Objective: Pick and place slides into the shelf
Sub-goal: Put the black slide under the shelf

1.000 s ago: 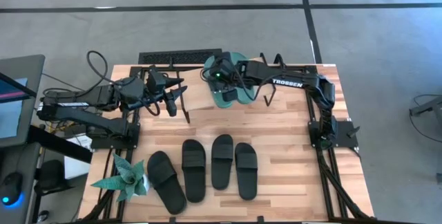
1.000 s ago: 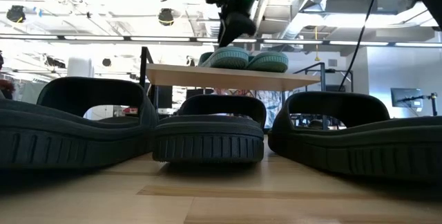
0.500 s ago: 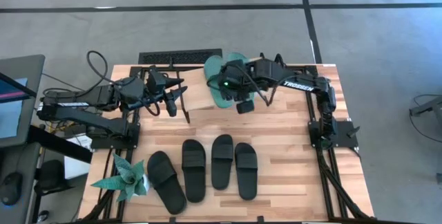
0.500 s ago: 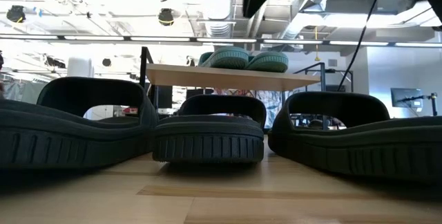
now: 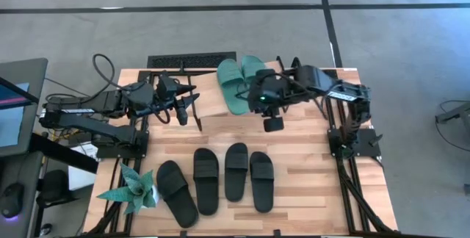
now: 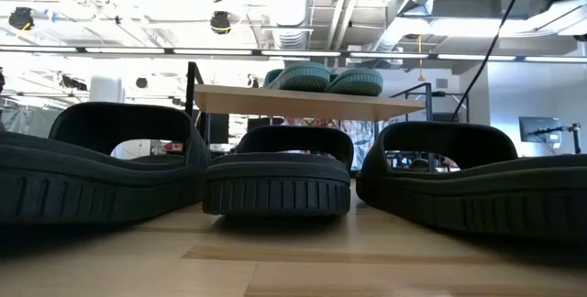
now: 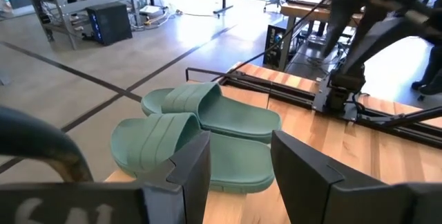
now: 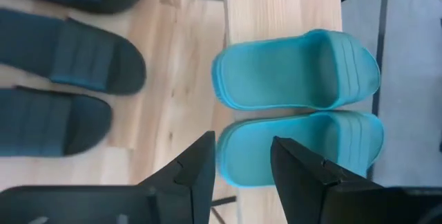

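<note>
Slides: the two teal slides [image 5: 241,82] lay side by side on the slanted wood top of the shelf [image 5: 213,103] at the far edge of the table [image 5: 308,172], touching along their long sides. In the low view the pair [image 6: 326,78] sat on the plank [image 6: 303,103], raised above the tabletop. The four black slides [image 5: 217,181] lay in a loose row on the table's near half, well apart from the shelf; the leftmost one was angled, the other three roughly parallel.

Right gripper [image 5: 272,123] hung above the near edge of the shelf, over the near end of the right teal slide. Its fingers [image 8: 197,169] stood parted with an empty gap between them, holding nothing; its wrist view looked down on the teal slides [image 8: 297,106] and three of the black slides [image 8: 62,86].

Left gripper [image 5: 189,112] sat at the left end of the shelf, above the table's far-left part. Its fingers [image 7: 190,162] were likewise apart and empty, and its wrist view faced the teal slides [image 7: 200,134] across the plank.

Teal paper plant [image 5: 132,189] stood at the near-left corner of the table, just beside the leftmost black slide.
</note>
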Robot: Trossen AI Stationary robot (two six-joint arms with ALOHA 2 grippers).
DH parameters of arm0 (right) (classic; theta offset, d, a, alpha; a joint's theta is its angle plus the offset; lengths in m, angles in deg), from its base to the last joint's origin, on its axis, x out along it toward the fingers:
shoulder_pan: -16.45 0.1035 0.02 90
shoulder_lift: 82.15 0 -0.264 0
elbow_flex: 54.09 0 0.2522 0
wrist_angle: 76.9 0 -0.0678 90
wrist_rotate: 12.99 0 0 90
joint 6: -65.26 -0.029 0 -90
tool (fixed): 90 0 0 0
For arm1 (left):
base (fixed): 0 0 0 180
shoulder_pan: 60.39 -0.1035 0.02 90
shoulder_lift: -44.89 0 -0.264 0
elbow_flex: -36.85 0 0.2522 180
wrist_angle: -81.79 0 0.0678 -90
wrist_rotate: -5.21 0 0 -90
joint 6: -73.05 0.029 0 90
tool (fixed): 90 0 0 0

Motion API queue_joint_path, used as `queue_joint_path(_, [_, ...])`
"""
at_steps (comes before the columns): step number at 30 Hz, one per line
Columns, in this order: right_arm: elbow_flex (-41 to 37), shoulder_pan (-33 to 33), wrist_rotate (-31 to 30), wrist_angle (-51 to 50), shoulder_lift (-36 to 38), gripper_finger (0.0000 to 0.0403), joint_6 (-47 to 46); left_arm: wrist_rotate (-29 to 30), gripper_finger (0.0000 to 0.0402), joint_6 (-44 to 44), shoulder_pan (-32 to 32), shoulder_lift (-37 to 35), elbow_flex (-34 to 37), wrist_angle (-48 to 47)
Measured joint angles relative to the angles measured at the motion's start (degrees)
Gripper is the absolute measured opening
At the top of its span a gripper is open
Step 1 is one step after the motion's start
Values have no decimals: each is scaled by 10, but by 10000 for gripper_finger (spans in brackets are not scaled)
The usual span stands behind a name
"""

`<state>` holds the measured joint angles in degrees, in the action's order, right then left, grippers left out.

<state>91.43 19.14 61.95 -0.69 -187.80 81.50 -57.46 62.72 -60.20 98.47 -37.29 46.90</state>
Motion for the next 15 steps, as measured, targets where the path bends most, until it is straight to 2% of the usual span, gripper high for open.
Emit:
queue_joint_path(8, [0, 66, 17, 0, 28, 127, -43, -5, 139, 0, 0, 0, 0, -1])
queue_joint_path(15, [0, 97, 45, 9, 43, 127, -64, -6, 139, 0, 0, 0, 0, 0])
